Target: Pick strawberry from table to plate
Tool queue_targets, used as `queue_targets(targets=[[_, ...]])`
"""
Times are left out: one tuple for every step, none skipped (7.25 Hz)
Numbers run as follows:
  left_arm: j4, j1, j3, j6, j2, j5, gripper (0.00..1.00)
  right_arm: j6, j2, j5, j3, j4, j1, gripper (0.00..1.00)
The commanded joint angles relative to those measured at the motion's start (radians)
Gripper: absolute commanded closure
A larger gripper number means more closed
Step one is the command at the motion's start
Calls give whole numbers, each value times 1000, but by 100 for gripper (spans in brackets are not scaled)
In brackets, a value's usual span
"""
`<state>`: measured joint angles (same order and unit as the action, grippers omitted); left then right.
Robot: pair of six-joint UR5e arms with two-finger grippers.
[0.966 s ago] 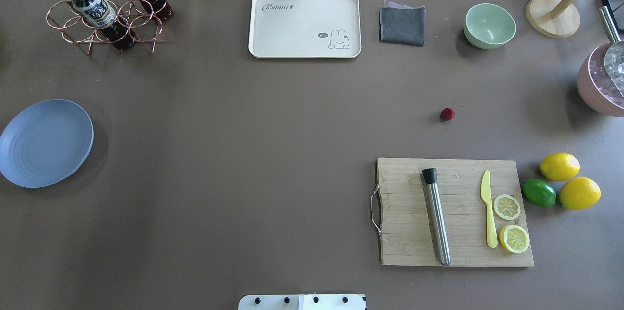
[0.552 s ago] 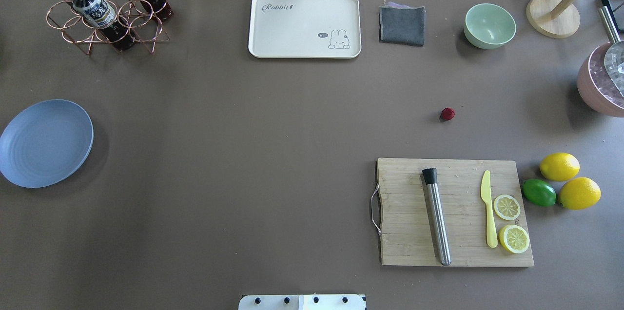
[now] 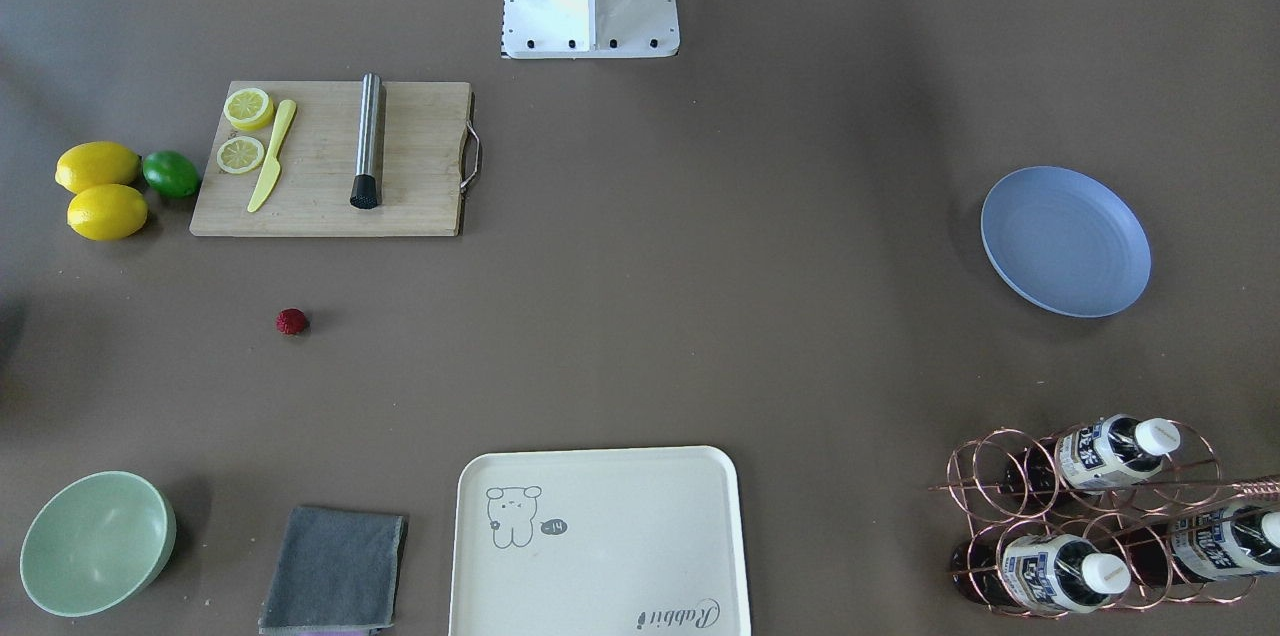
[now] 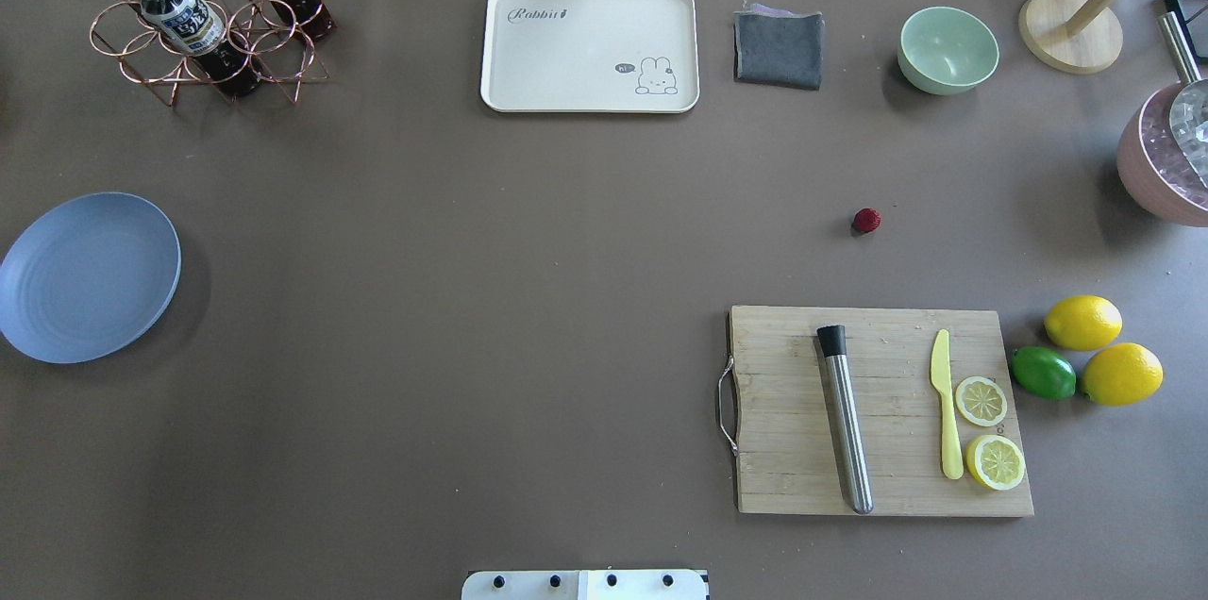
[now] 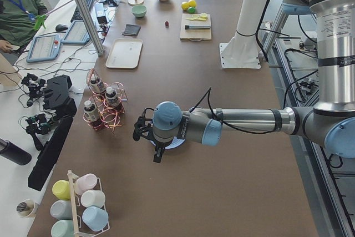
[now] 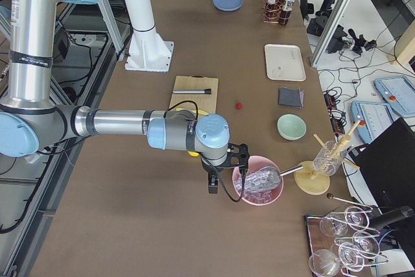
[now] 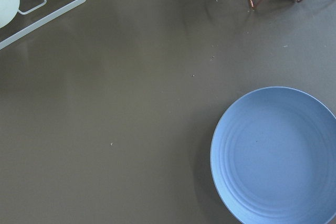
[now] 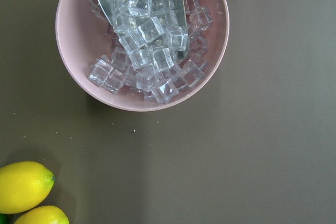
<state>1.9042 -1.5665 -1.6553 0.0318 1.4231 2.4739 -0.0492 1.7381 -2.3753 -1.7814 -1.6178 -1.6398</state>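
The left pincer [image 5: 157, 155] is being held above the counter [image 4: 472, 298], by the rim of the blue-grey plate [image 7: 278, 156]. In its wrist view the plate is showing below it and off to one side. Whether this pincer is spread or closed cannot be told, since it is being shown only by a side camera. The strawberry [image 4: 866, 221] is lying far from it, toward the other end of the counter, alone on the bare brown surface.

The right pincer [image 6: 212, 185] is being held above the counter just beside a pink bowl [image 8: 71, 51] heaped with ice cubes [image 8: 149, 51], with two lemons [image 8: 23, 186] lying near on its other side. How far it is open cannot be told either. The strawberry is lying well apart from this pincer too, though nearer to it than to the left one. It is sitting past the lemons, toward the middle of the counter, near the cutting board [image 4: 878, 411] but not touching it.
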Motion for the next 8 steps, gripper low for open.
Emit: queue_targets(targets=[[297,84,156,195,13,-6,2,0,-2,-2,2,16,17,0],[438,133,219,288,13,-9,2,2,0,-4,2,27,17,0],[541,196,245,404,14,-16,2,26,0,-5,2,29,18,0],[621,259,267,486,14,-67,2,54,1,-7,-1,36,23,0],[698,320,297,534,14,-126,2,55,1,-5,-1,36,29,0],[728,366,302,586,23,-183,2,55,1,-5,0,36,31,0],[730,387,311,589,30,-197,2,55,1,-5,-1,36,32,0],[736,388,333,589,46,-197,2,55,0,-5,0,36,34,0]])
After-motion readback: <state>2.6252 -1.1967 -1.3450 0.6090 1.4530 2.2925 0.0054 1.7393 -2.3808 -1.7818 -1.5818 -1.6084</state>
